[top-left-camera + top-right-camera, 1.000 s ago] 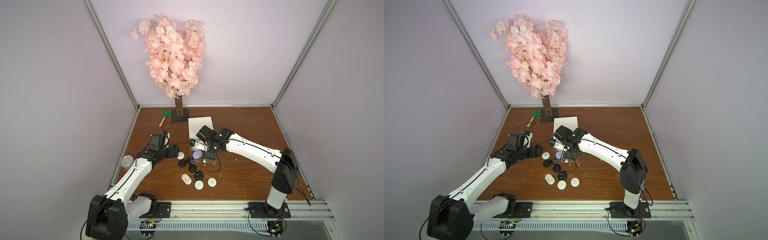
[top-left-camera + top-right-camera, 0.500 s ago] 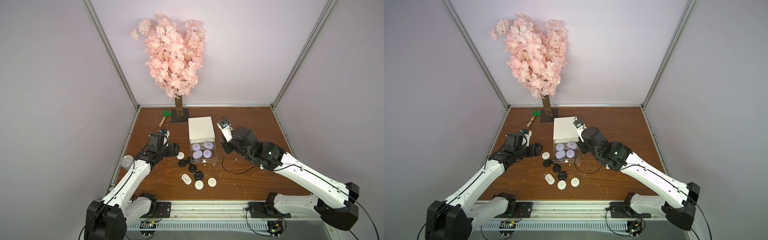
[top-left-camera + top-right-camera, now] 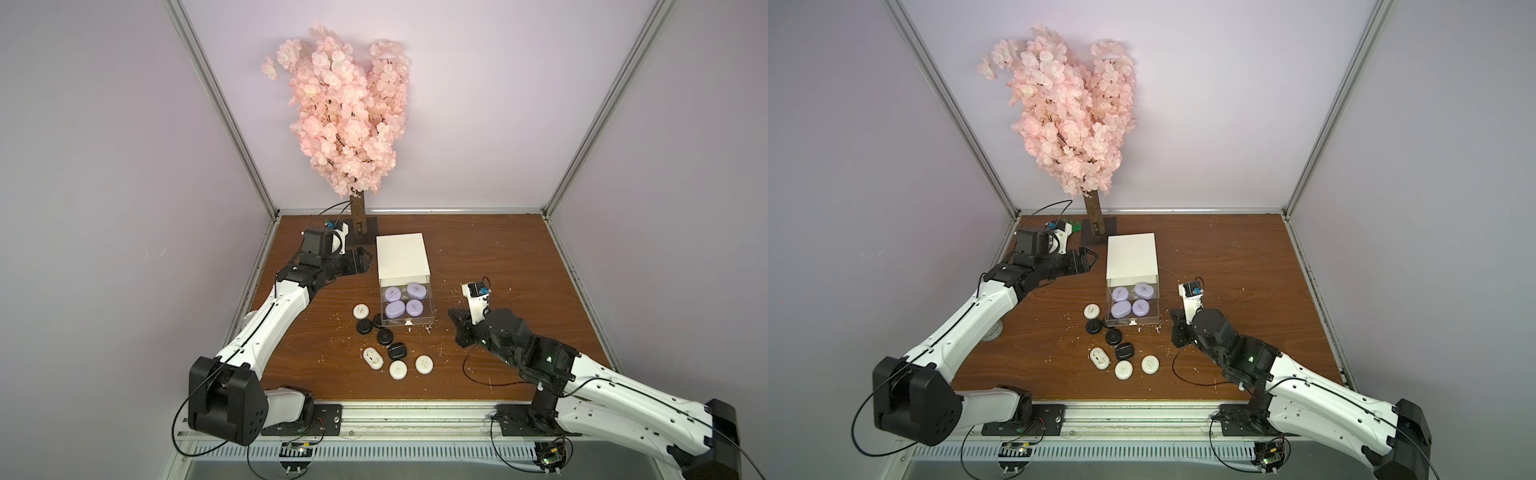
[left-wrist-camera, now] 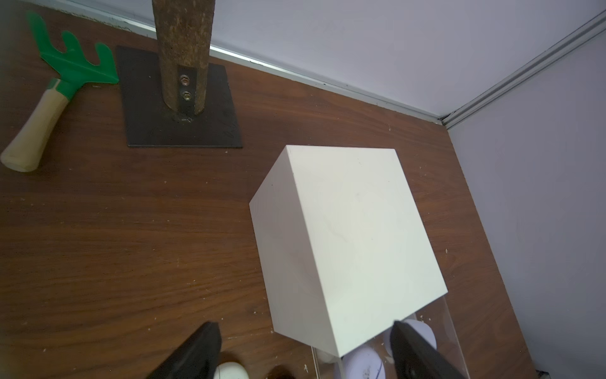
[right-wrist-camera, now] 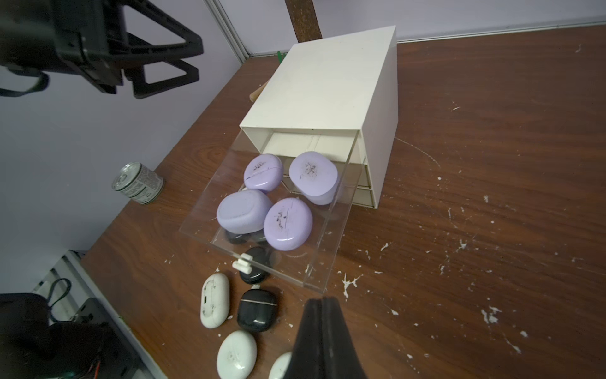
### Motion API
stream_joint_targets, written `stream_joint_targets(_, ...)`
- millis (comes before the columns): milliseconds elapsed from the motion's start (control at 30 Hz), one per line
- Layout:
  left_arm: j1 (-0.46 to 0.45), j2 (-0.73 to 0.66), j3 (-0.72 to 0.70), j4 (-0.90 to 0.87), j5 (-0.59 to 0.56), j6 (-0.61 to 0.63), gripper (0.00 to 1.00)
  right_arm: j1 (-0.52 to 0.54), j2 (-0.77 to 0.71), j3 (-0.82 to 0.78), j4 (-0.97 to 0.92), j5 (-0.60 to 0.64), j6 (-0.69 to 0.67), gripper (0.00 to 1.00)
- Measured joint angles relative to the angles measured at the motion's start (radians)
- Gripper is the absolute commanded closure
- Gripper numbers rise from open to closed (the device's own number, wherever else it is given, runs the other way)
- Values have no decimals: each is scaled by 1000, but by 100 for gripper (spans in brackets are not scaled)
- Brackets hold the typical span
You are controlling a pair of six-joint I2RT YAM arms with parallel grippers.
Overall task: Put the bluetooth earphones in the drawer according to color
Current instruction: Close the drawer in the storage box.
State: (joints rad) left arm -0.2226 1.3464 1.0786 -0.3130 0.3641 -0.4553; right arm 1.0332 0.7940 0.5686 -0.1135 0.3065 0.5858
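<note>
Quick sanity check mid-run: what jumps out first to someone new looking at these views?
The tall pink blossom tree at the back wall dominates. Mid-table, the white cabinet has its top drawer pulled out, holding four lavender earphones. Loose black earphones and white earphones lie on the wooden table near its front.

Lavender cases are showing dark speckles; cabinet reading cream-white; loose cases black or white; table brown woodgrain.
</note>
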Motion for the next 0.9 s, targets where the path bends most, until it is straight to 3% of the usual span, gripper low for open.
stream_joint_targets(300, -17, 146, 9, 47, 23, -45, 16, 142, 10, -44, 95, 53, 105, 100)
stream_joint_targets(733, -37, 169, 10, 108, 68, -68, 26, 259, 38, -45, 116, 144, 173, 100)
stream_joint_targets(900, -40, 193, 12, 108, 71, -69, 28, 331, 122, -45, 159, 188, 183, 100)
